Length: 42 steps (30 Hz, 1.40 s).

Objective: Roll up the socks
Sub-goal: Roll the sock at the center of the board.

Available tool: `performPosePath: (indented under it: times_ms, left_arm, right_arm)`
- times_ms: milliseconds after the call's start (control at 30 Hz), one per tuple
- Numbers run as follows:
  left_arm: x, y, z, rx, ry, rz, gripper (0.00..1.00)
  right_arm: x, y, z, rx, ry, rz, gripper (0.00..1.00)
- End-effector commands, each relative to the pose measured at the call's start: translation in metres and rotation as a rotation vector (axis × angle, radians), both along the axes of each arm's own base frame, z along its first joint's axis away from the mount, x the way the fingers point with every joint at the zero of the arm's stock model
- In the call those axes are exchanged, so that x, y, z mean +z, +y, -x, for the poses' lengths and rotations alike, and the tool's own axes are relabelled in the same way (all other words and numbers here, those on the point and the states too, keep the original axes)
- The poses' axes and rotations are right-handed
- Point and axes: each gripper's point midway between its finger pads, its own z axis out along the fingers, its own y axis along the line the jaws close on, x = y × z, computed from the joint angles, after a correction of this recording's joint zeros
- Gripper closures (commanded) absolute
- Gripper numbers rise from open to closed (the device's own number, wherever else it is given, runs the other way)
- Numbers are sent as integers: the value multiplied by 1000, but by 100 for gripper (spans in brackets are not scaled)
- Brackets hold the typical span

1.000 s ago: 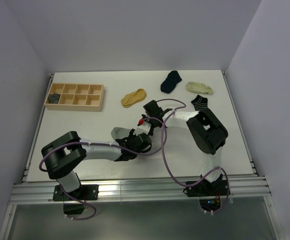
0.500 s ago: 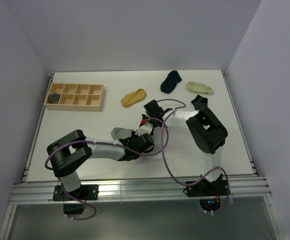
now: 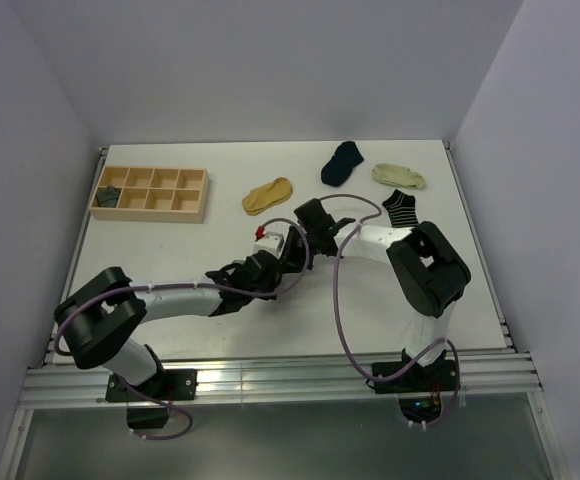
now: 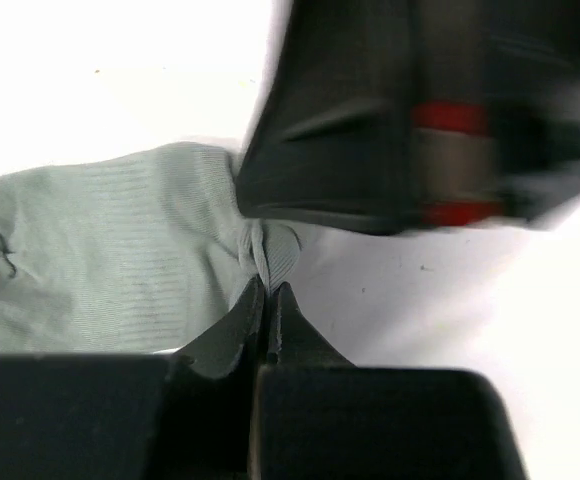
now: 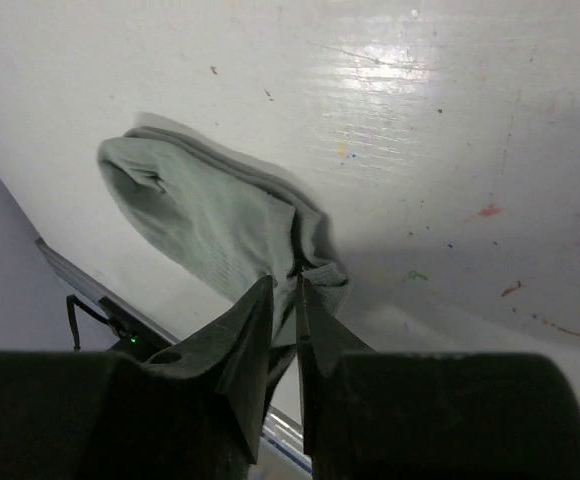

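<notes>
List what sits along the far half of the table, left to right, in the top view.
wooden tray → mustard sock → navy sock → cream sock. I left out the striped sock: it lies just in front of the cream one, so their left-right order is unclear.

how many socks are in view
6: mustard sock, navy sock, cream sock and striped sock lie far-side; dark grey sock in the tray, left end; light grey sock pinched by the left gripper. Arms may hide more.
</notes>
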Motion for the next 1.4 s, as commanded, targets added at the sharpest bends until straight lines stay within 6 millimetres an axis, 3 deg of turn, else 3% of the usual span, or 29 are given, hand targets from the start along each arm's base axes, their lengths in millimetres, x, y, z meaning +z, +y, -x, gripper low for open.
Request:
performPosePath:
  times_ms: [0, 133, 367, 833, 1167, 1367]
  left_arm:
    - [26, -14, -2, -13, 108, 271, 100]
    - [25, -4, -6, 22, 194, 383, 100]
    - [7, 6, -6, 99, 365, 535, 100]
    - [-21, 33, -5, 244, 519, 637, 100]
    - [-26, 37, -4, 264, 553, 654, 100]
    - [-30, 35, -4, 262, 572, 648, 100]
  right_arm:
    - [23, -8, -17, -24, -120, 1, 73]
    - [29, -15, -19, -48, -159, 8, 65]
    - [28, -16, -16, -67, -172, -20, 64]
    - [25, 19, -2, -3, -147, -67, 75]
    - [19, 32, -3, 21, -136, -69, 80]
    - [1, 32, -4, 18, -108, -44, 82]
